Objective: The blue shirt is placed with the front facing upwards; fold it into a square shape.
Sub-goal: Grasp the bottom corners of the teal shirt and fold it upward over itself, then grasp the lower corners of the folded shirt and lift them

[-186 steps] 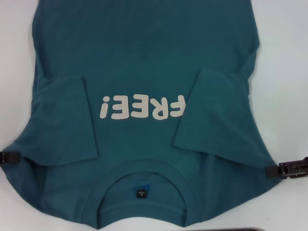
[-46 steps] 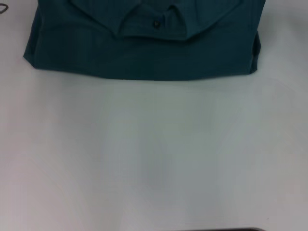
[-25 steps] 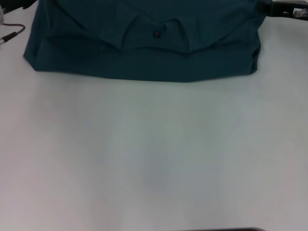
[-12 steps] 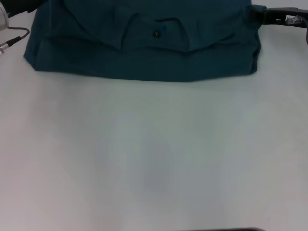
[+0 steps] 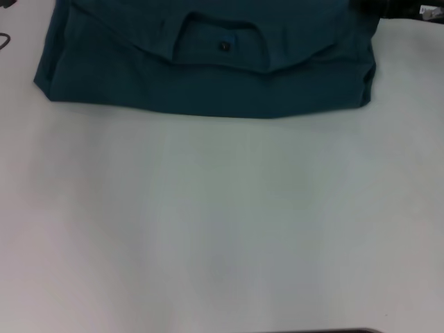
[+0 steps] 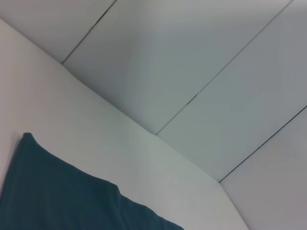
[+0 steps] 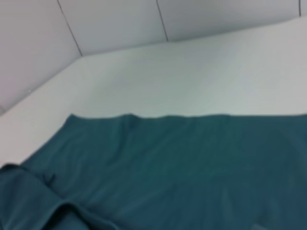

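The blue shirt (image 5: 208,76) lies folded at the far side of the white table, its near edge a straight fold. The collar end is turned over on top, with the round collar and small dark label (image 5: 224,46) facing up. My right gripper (image 5: 378,5) shows as a dark shape at the shirt's far right corner, at the picture's edge. A sliver of my left gripper (image 5: 5,3) peeks in at the far left corner, beside the shirt. The left wrist view catches a corner of the shirt (image 6: 57,201); the right wrist view looks across its flat cloth (image 7: 182,167).
The white table (image 5: 222,222) stretches bare from the shirt toward me. Grey wall panels (image 6: 201,62) rise behind the table's far edge. A thin cable end (image 5: 3,40) lies at the left edge. A dark strip (image 5: 347,331) runs along the near edge.
Both grippers have drawn back toward the far edge, now almost out of the head view. The collar flap has settled flatter on the folded shirt. The cable at left has pulled away.
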Motion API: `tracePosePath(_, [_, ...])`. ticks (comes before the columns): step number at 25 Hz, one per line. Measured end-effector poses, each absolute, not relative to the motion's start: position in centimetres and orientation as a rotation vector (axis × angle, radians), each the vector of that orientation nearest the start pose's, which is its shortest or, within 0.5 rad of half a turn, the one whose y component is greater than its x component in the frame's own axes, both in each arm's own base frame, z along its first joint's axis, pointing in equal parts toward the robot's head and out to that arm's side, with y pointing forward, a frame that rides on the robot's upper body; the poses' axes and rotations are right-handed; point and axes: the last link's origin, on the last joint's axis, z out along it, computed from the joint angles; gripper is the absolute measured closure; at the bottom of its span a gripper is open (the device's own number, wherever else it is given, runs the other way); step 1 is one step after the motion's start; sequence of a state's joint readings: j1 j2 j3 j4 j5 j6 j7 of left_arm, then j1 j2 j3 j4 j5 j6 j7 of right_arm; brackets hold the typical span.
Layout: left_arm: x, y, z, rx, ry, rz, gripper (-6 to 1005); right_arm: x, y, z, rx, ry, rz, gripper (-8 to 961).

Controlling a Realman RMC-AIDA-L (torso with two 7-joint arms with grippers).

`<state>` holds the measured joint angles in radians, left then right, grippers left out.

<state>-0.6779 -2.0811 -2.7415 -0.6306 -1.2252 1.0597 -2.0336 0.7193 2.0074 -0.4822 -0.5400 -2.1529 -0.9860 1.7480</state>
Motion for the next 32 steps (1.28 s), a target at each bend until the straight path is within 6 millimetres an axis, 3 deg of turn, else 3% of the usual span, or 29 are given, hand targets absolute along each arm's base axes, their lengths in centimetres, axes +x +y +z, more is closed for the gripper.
tracePosePath(4, [-27.5,42.2,6.0,-1.812,-1.43,-1.039,401,28.4,43.3,5.5,-2.091,1.093,0.532,325])
tracePosePath(9, [-27.6,41.9,6.0,-1.82,-1.433,-1.047,290,28.1,43.4,5.5,-2.101,1.127,0.519,234])
tracePosePath(17, [-27.5,41.7,5.9,-1.838,-1.435,-1.055,90,28.6,42.7,5.0,-2.118,1.142,0.499,241])
tracePosePath(24, [-27.6,40.7,6.2,-1.901,-1.426,-1.065,90,29.9,40.2,5.7,-2.175,1.18,0.51,244])
tracePosePath(32, [-28.0,39.3,5.7,-2.02,-1.389,-0.943,90,31.5,37.9,6.9,-2.176,1.333,0.52,243])
